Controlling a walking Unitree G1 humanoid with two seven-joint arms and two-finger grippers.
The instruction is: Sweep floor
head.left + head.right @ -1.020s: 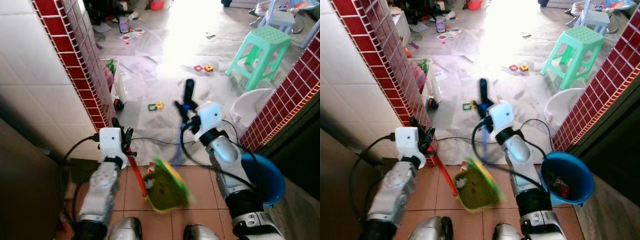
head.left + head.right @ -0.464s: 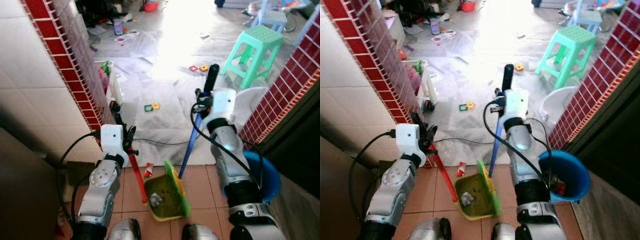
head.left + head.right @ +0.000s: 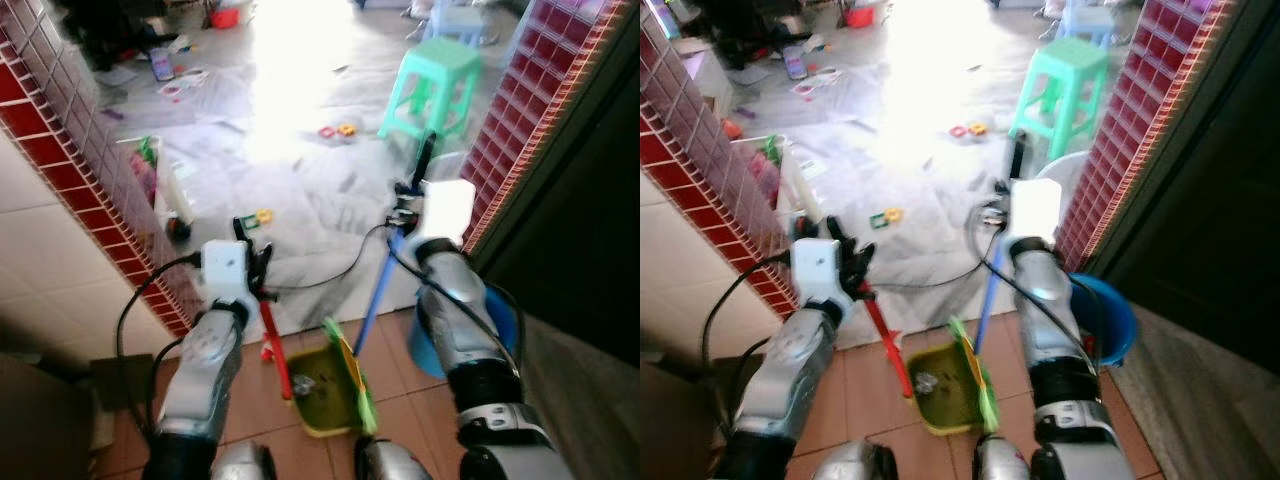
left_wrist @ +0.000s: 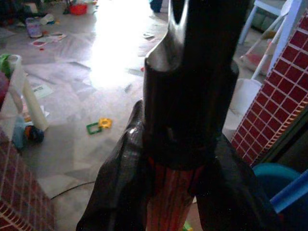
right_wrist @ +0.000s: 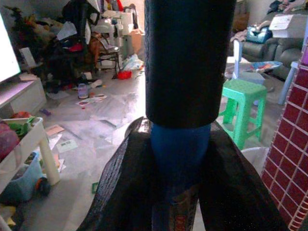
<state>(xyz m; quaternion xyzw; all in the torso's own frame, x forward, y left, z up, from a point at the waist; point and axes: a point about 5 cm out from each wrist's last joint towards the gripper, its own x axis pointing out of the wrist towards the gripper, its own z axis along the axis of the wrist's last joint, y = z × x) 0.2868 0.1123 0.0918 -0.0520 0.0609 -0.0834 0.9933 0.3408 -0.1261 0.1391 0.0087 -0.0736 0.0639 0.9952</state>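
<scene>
Clutter is scattered over the grey floor (image 3: 300,190) ahead: small coloured toy pieces (image 3: 335,130), papers, and a mint-green stool (image 3: 437,85) standing near a red-tiled wall (image 3: 515,130) on the right. A second red-tiled wall (image 3: 75,160) juts in on the left, with a white bin of toys (image 3: 160,190) beside it. A blue bucket (image 3: 1105,320) is seen on the terracotta tiles behind the right arm, close against the right wall, and a black cable (image 3: 320,280) is strung between the two wrists.

A yellow-green dustpan (image 3: 330,385) is set on the tiles just before the robot's feet, with a little debris inside. Its red handle (image 3: 273,335) is clenched in the jaws of the left gripper (image 3: 255,275), the left arm being bent and raised at the left of the pan. The blue broom handle (image 3: 375,300) is grasped by the right gripper (image 3: 412,200); it slants down from there to the pan's right edge, its black top grip (image 5: 190,57) rising above the jaws. The right forearm is held roughly level.
</scene>
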